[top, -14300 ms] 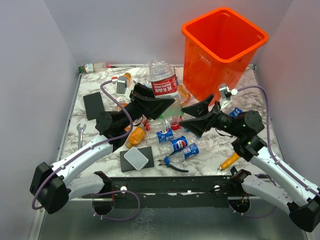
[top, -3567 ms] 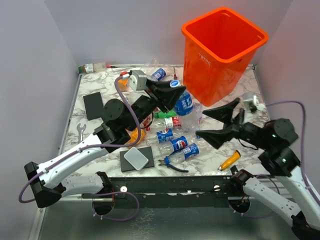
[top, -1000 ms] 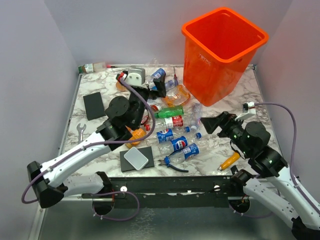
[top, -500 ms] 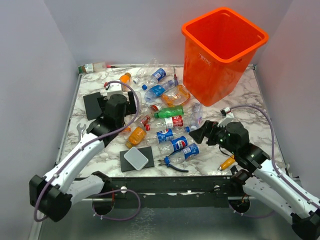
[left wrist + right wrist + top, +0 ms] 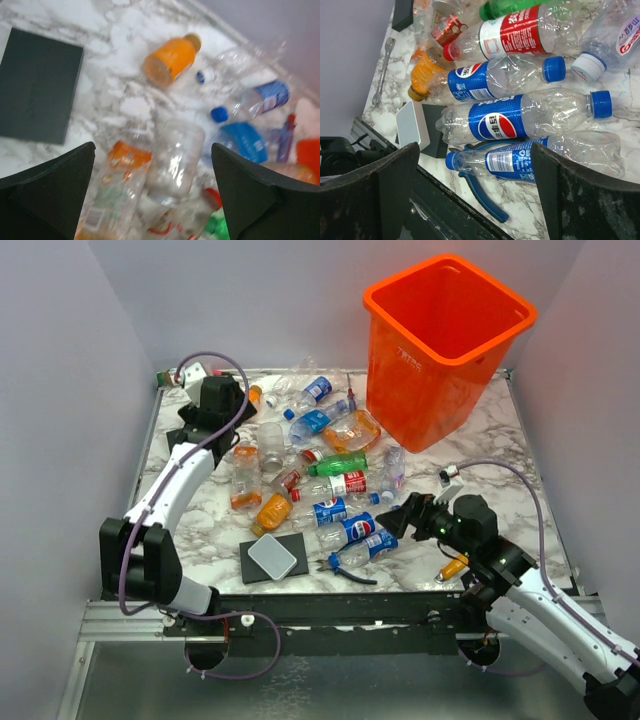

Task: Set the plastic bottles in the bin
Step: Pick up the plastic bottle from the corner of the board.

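Several plastic bottles (image 5: 345, 483) lie crushed in a heap mid-table, in front of the tall orange bin (image 5: 445, 340) at the back right. My left gripper (image 5: 222, 425) hangs open over the back-left part of the heap. In its wrist view the left gripper (image 5: 152, 147) is above a clear bottle (image 5: 175, 160) and an orange-labelled one (image 5: 117, 185). My right gripper (image 5: 398, 520) is open and low, pointing at the front bottles. From its wrist, the right gripper (image 5: 474, 150) frames a Pepsi bottle (image 5: 510, 117) and a blue-labelled bottle (image 5: 520, 160), touching neither.
Blue-handled pliers (image 5: 485, 197) lie under the blue-labelled bottle. A white box (image 5: 270, 555) rests on a black pad near the front edge. An orange-handled screwdriver (image 5: 455, 565) lies by my right arm. Another black pad (image 5: 40, 95) and a wrench (image 5: 382, 70) are at the left.
My left arm has swung from the middle of the heap out to the back left. My right gripper has dropped lower and reached toward the front bottles. Both stay empty.
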You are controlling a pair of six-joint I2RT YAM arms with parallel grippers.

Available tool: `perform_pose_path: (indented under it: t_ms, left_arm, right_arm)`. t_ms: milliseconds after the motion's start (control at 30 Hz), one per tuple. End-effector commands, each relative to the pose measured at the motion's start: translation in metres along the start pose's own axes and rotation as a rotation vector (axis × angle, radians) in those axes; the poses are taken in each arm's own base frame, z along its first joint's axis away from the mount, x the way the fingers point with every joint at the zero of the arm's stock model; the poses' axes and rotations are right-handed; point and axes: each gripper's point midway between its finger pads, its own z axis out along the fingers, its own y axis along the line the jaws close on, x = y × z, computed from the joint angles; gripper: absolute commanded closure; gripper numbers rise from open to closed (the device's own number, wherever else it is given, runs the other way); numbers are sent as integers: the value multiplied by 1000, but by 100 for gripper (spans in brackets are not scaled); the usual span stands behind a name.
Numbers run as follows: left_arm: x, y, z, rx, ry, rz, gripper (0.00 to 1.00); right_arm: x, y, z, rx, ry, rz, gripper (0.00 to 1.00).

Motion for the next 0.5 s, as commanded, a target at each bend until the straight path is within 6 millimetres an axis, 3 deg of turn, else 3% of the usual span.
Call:
perform_pose_path:
  t_ms: [0, 200, 333, 467]
  left_arm:
    - [-66, -21, 36, 19, -175, -313, 1]
    - [-102, -14, 95, 171, -357, -805, 3]
    - [-118, -13, 138, 154, -373, -822, 4]
    - [-120, 15, 187, 74, -346, -857, 4]
  right_arm:
    - [-8, 8, -10, -42, -42, -44, 5]
    - [-18, 5, -21, -17, -90, -84, 5]
    - [-23, 5, -24, -4, -105, -97, 5]
    - [-31, 7, -23, 7, -121, -102, 4]
